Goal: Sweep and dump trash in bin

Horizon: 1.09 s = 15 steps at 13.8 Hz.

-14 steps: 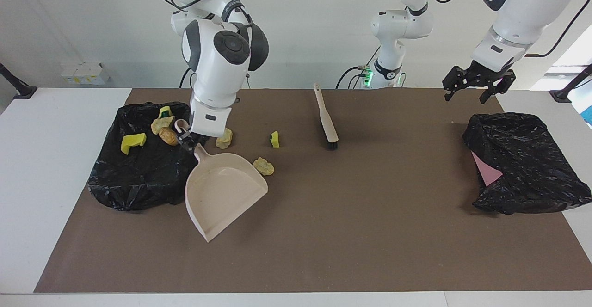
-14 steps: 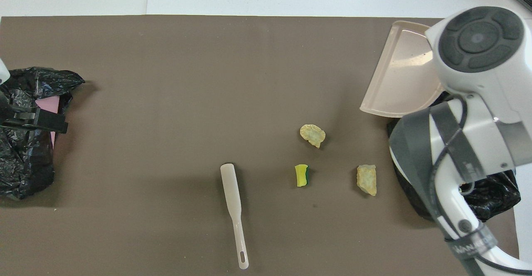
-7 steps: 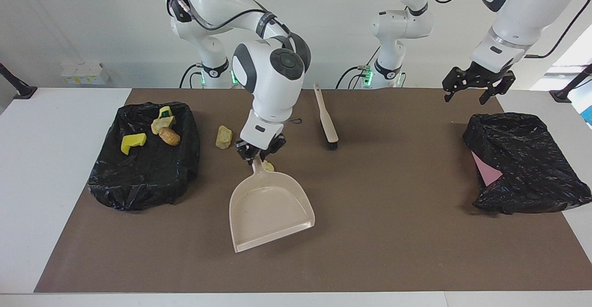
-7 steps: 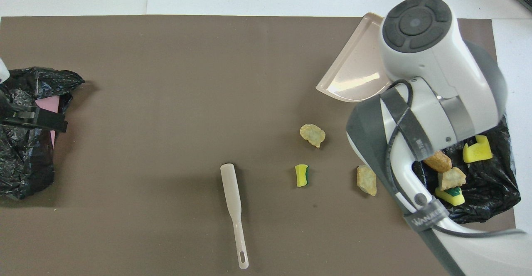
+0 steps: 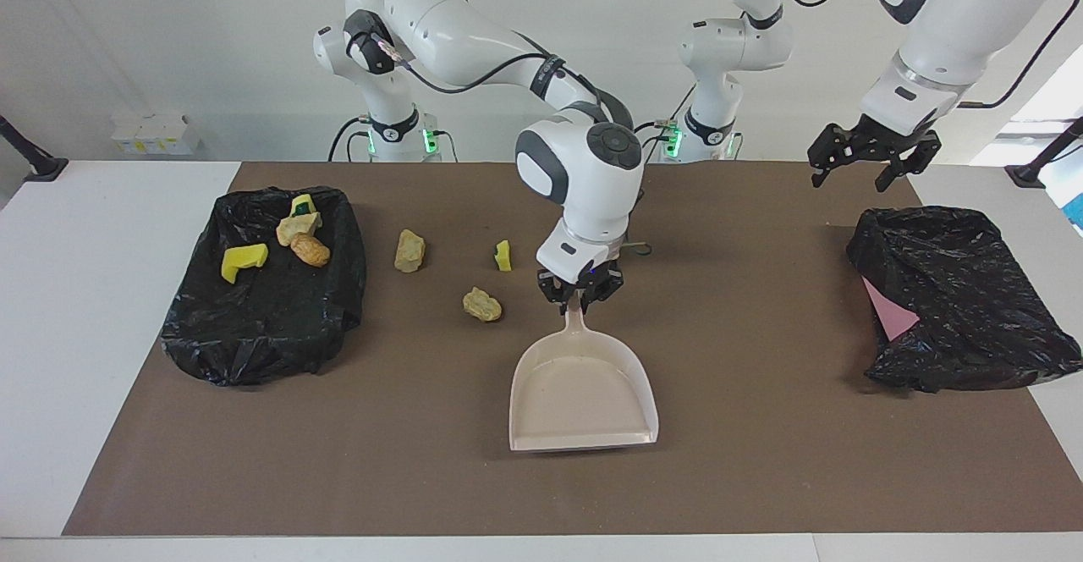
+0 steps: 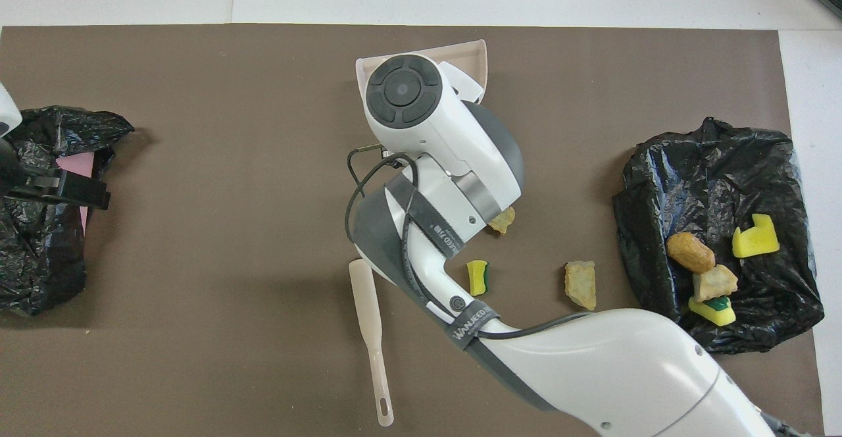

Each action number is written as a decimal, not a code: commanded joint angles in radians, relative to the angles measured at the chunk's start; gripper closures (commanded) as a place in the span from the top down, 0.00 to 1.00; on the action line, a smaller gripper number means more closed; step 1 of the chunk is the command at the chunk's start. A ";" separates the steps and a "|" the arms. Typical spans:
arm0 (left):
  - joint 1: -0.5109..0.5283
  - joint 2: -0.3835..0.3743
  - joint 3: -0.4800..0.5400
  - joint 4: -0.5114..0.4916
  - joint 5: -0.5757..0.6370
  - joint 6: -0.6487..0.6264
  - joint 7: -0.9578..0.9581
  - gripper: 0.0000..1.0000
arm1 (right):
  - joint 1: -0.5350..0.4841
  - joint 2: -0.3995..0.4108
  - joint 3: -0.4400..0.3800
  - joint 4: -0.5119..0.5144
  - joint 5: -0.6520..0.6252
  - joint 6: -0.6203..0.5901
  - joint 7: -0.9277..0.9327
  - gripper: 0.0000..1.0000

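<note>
Bin (image 5: 262, 316) holds four trash pieces; three more (image 5: 481, 304) lie beside the right pincer (image 5: 580, 294), clamped on the dustpan (image 5: 582, 393) handle; next, the brush (image 6: 368, 332); left pincer (image 5: 863, 160) waits, fingers apart.

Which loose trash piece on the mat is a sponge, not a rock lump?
The small yellow, green-backed sponge chunk, nearest the brush; the other two loose pieces are tan lumps.
</note>
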State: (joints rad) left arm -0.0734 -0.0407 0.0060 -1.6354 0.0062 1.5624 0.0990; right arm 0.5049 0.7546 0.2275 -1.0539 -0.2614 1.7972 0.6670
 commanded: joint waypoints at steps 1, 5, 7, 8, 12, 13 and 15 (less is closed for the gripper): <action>-0.008 -0.024 0.005 -0.029 0.008 0.004 0.010 1.00 | 0.011 0.023 0.003 0.057 0.071 0.014 0.013 0.00; -0.008 -0.024 0.005 -0.032 0.008 0.004 0.010 1.00 | 0.069 0.075 -0.014 0.055 0.071 0.067 0.034 0.00; -0.008 -0.025 0.005 -0.032 0.008 0.004 0.010 1.00 | 0.076 0.075 -0.022 0.055 0.071 0.077 0.062 0.00; -0.008 -0.025 0.005 -0.034 0.008 0.004 0.010 1.00 | 0.075 0.075 -0.022 0.052 0.071 0.091 0.062 0.00; -0.020 -0.016 0.005 -0.032 0.008 0.008 0.008 1.00 | 0.063 0.075 -0.020 0.017 0.082 0.097 0.062 0.22; -0.023 -0.011 0.005 -0.032 0.008 0.010 0.008 1.00 | 0.063 0.074 -0.020 0.017 0.082 0.094 0.062 0.25; -0.032 -0.005 0.005 -0.032 0.008 0.014 0.007 1.00 | 0.061 0.059 -0.016 0.017 0.085 0.085 0.062 0.39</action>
State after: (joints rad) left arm -0.0831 -0.0400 0.0013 -1.6472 0.0062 1.5624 0.0996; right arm 0.5705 0.8302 0.2100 -1.0361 -0.2029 1.8848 0.7164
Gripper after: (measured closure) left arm 0.000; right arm 0.674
